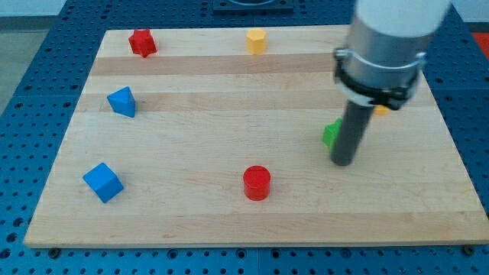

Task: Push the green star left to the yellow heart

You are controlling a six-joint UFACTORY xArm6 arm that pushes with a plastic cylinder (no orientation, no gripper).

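Note:
My tip rests on the board at the view's right of centre. The green block, likely the star, sits right against the rod's left side, a little above the tip, and the rod hides part of it. A small yellow piece peeks out from behind the arm's grey body, to the upper right of the rod; its shape cannot be made out. Another yellow block sits at the top middle of the board; its shape is unclear from here.
A red star sits at the top left. A blue triangular block is at the left and a blue cube at the lower left. A red cylinder stands at the bottom middle. The wooden board lies on a blue perforated table.

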